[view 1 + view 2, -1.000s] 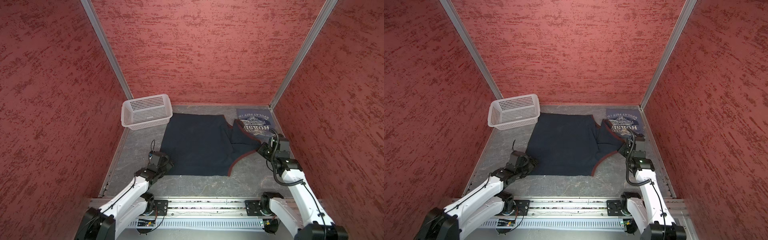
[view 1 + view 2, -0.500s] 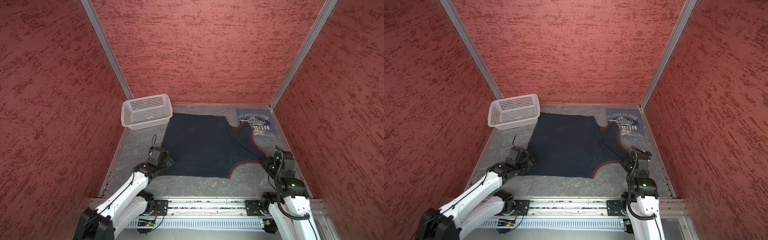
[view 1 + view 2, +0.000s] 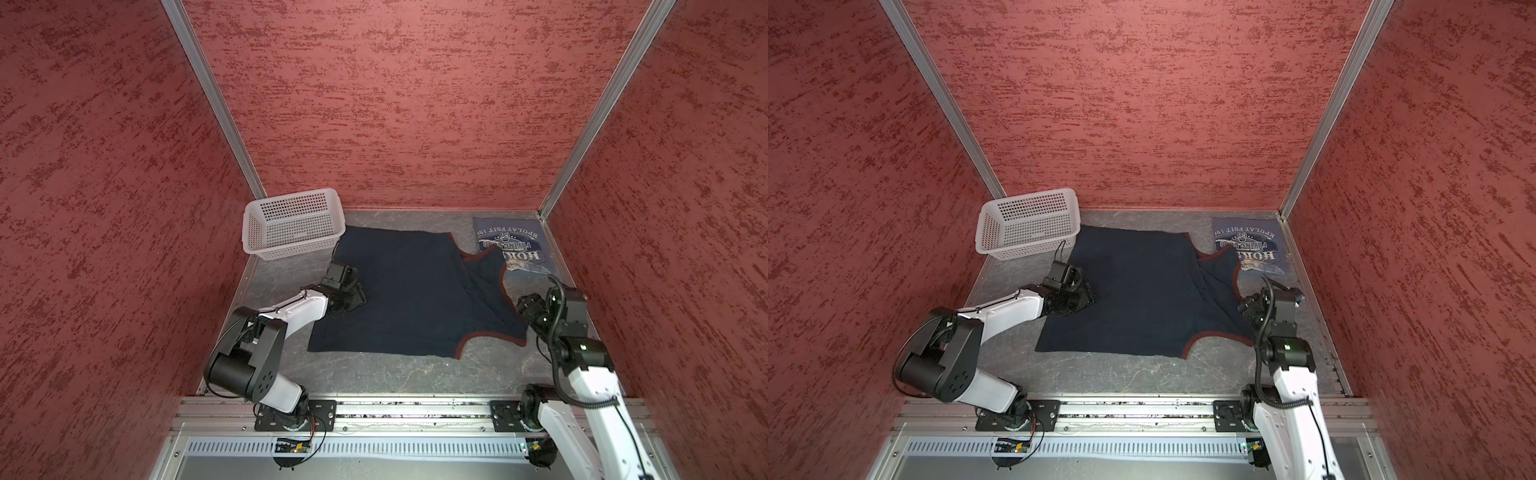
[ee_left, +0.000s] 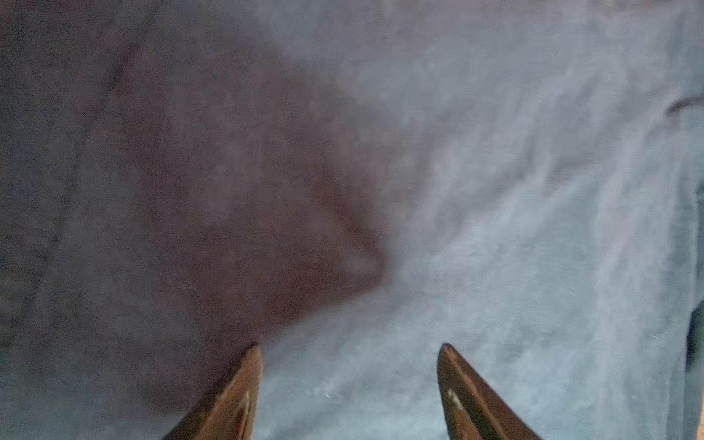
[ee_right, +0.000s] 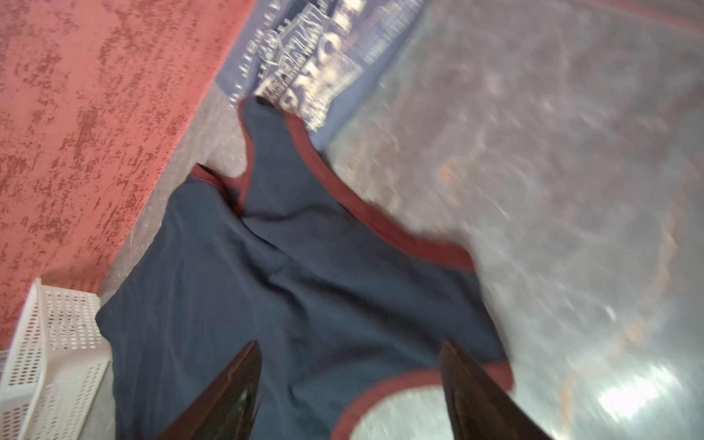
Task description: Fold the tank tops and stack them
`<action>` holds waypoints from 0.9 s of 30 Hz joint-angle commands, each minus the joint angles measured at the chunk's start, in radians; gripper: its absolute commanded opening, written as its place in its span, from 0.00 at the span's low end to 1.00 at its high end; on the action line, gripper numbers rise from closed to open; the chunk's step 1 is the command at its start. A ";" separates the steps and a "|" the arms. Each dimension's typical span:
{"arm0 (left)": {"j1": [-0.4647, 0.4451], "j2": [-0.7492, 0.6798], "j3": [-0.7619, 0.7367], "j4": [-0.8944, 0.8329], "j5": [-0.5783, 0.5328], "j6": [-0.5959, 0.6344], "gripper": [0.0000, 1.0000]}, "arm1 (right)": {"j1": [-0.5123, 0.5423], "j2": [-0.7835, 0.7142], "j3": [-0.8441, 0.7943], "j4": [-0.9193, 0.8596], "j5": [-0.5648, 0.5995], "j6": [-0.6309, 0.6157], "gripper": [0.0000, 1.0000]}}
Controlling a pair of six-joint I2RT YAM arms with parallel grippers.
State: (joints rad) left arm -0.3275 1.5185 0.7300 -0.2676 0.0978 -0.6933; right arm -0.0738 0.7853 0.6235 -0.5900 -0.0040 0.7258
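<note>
**Both pincers spread, navy top flat**

I see the navy tank top (image 3: 407,299), maroon-trimmed, spread flat in the middle of the bench (image 3: 374,370) with its straps pointing right. The far strap's tip overlaps the slate-blue tank top (image 3: 519,245), which lies folded, print up, in the far right corner. My left pincer (image 3: 352,293) sits low at the navy top's left edge. Its wrist view shows the jaws well apart over blurred cloth, gripping nothing. My right pincer (image 3: 524,308) is just beside the near strap's maroon edge, jaws likewise wide and empty. The white basket (image 3: 291,232) stands in the far left corner, just beside the navy top's corner.
</note>
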 commanded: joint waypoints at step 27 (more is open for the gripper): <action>-0.025 -0.353 -0.384 -0.049 -0.091 -0.185 0.73 | 0.034 1.204 0.848 0.133 -0.147 -0.520 0.53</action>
State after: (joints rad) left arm -0.3508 1.1435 0.3798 -0.1535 0.0452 -0.8543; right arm -0.0669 1.9743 1.4509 -0.4202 -0.1390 0.2440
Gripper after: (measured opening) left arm 0.728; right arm 0.532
